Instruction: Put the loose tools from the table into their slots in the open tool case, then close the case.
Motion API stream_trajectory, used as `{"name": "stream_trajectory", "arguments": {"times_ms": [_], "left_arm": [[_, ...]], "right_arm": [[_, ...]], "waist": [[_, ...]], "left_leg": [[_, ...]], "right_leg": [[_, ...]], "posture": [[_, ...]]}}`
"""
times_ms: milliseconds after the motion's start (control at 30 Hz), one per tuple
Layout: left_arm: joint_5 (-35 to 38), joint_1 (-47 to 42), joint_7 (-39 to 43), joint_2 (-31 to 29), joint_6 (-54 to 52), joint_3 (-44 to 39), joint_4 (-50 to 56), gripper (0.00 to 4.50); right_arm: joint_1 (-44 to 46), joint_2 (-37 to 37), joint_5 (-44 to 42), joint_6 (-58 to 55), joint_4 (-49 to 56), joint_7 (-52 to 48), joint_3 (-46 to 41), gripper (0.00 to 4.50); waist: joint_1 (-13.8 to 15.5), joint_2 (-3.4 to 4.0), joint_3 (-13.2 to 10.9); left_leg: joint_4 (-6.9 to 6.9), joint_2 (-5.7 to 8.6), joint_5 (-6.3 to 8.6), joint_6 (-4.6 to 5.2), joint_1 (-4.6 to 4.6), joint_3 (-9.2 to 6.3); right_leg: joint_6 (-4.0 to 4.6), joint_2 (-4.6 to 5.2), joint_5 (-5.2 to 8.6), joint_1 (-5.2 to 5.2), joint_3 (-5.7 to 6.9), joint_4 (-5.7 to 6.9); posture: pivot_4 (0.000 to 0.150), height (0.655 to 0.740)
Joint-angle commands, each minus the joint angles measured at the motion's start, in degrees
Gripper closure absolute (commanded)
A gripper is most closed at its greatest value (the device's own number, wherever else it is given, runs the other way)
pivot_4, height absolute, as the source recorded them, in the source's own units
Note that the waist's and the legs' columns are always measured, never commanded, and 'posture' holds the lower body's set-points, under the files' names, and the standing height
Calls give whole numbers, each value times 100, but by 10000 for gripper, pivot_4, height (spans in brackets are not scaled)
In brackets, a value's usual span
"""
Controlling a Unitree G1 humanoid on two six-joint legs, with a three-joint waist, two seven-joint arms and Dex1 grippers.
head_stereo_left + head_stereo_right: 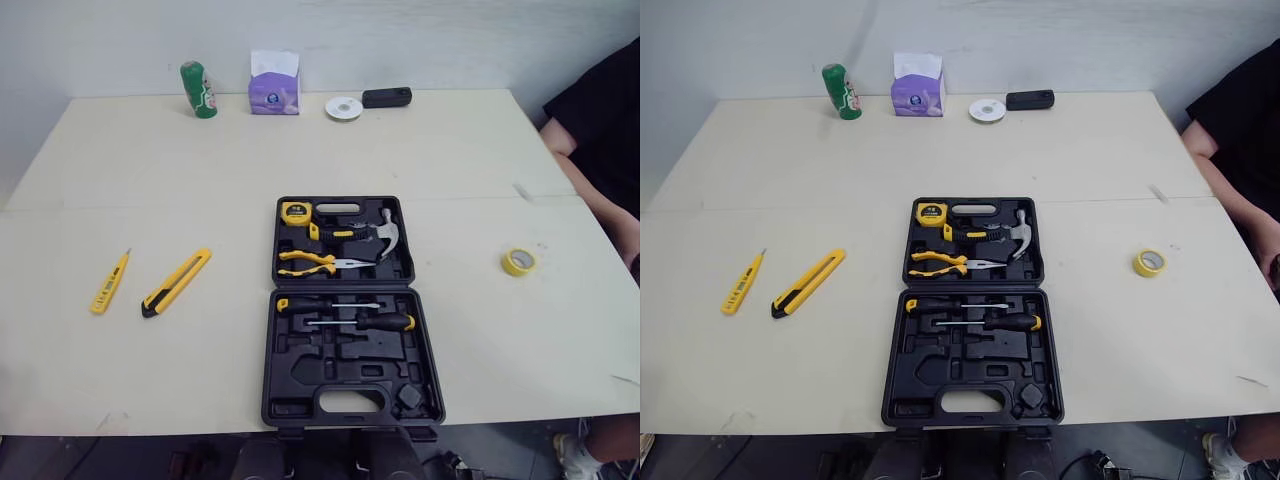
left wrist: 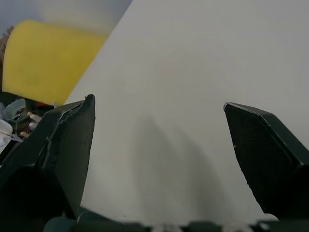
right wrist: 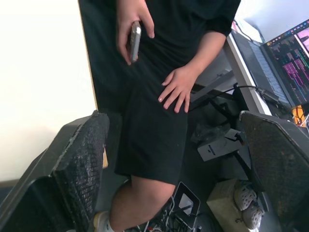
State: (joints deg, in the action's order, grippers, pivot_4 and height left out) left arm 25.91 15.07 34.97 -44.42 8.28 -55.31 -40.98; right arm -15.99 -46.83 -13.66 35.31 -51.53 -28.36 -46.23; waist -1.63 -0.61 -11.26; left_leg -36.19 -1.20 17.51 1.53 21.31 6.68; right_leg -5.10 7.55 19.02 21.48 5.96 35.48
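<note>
wall (image 1: 450, 40): plain pale grey | table (image 1: 150, 170): cream (seam across) | monitor (image 3: 292, 48): lit

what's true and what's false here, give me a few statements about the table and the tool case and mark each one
1. The tool case lies open on the table. True.
2. The yellow utility knife already sits in a slot of the case. False: it lies on the table left of the case, beside the yellow tester screwdriver.
3. A yellow tape roll lies on the table right of the case. True.
4. The left gripper holds a tool. False: its fingers are wide apart with nothing between them.
5. The hammer lies loose on the table. False: it sits in the far half of the case.
</note>
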Motion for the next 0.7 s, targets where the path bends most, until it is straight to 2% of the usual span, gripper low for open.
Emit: {"name": "stream_trajectory", "arguments": {"times_ms": [33,200,333,500,533,700], "left_arm": [[155,-130,110,-162,110,-2,206,0],[242,-356,294,-185,-50,167,594,0],[405,-581,542,-147,-563,560,1609,0],[535,-501,1052,-244,-1307,1147,2934,0],[539,-493,1116,-276,-1396,1189,3057,0],[454,-776,1476,-641,-1836,1604,3279,0]], "right_arm": [[96,-91,-187,132,298,-143,91,199],[298,47,-553,-100,1062,-611,315,199],[628,254,-1301,-727,2389,-1386,704,199],[854,381,-1769,-1037,3580,-2047,1069,199],[879,372,-1822,-1178,3737,-2095,1110,199],[905,263,-2303,-2106,5054,-2523,1484,199]], "waist": [[-11,-3,2],[-10,-3,2],[-1,-9,4],[8,-7,3],[9,-7,3],[11,-6,2]], "left_leg": [[-2,0,-1,0,-1,2],[0,0,-4,-4,-4,5],[-2,-1,-10,-5,-4,5],[0,0,-21,-18,-2,5],[3,0,-34,-41,-1,5],[1,1,-37,-40,2,5]], "right_leg": [[-1,0,0,-1,-2,3],[-2,0,-1,1,-3,8],[-3,-2,-2,0,-3,14],[-5,-2,-3,0,-2,17],[-5,-3,-3,1,0,14],[-5,-5,-3,2,2,15]], "posture": [[1500,7400],[1500,7400],[1500,7400],[1500,7400],[1500,7400],[1500,7400]]}}
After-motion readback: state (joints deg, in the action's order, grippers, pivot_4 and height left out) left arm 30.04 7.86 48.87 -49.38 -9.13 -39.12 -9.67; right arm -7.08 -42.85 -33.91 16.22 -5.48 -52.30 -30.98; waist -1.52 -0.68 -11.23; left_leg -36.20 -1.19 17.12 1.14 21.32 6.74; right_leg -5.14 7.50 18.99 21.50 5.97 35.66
